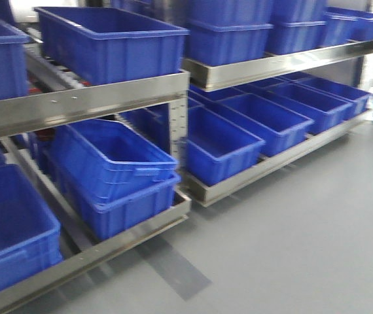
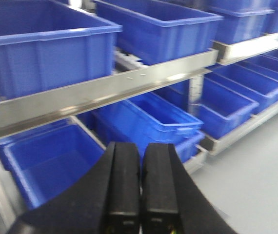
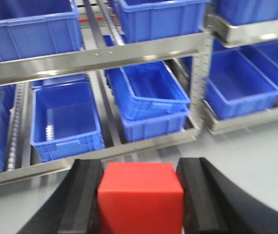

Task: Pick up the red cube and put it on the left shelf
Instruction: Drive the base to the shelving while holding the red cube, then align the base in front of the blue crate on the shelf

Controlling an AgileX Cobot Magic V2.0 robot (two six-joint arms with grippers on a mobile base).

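Observation:
The red cube [image 3: 141, 197] sits between the two black fingers of my right gripper [image 3: 140, 195], which is shut on it and holds it above the grey floor in front of the rack. The left shelf [image 1: 75, 104], a long brushed steel rack with flat front rails, shows in the front view; it also shows in the right wrist view [image 3: 95, 58] and in the left wrist view [image 2: 105, 87]. My left gripper [image 2: 141, 190] is shut and empty, its black fingers pressed together, facing the rack. Neither gripper shows in the front view.
Blue ribbed crates fill both tiers: several on the upper tier [image 1: 108, 39], two stacked ones below [image 1: 114, 176], an open one on the lower tier [image 3: 66, 122]. A second rack section [image 1: 284, 65] stands to the right. Grey floor [image 1: 291, 242] lies in front.

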